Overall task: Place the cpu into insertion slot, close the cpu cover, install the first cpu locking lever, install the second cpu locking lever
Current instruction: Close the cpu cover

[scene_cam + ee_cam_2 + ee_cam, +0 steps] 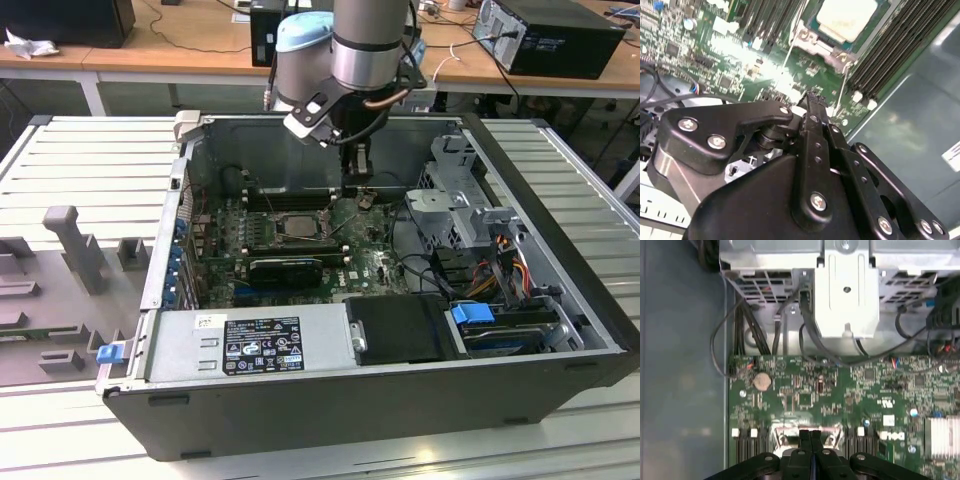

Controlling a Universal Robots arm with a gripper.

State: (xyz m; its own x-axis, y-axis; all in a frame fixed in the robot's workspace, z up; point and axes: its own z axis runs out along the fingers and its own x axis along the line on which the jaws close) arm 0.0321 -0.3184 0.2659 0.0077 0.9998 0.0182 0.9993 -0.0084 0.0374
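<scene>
In an open computer case, the cpu (pixel 300 226) (pixel 847 17) lies flat with its pale face up inside the insertion slot (pixel 300 238) on the green board. The silvery cpu cover (pixel 812 44) frames it. Two thin wire levers (pixel 788 50) run off the socket's edge; I cannot tell whether they are latched. My gripper (pixel 360 195) (pixel 812 97) (pixel 810 432) hangs just above the board, on the exterior view's right of the socket and slightly behind it. Its black fingers (pixel 802 440) are pressed together, shut, with nothing between them.
Long black memory slots (pixel 285 198) (pixel 895 50) flank the socket. A black card (pixel 285 268) lies in front of it. A metal drive cage (pixel 455 215) (pixel 847 290) with cables (pixel 490 270) stands on the exterior view's right. The power supply (pixel 250 340) and case walls (pixel 165 240) box it in.
</scene>
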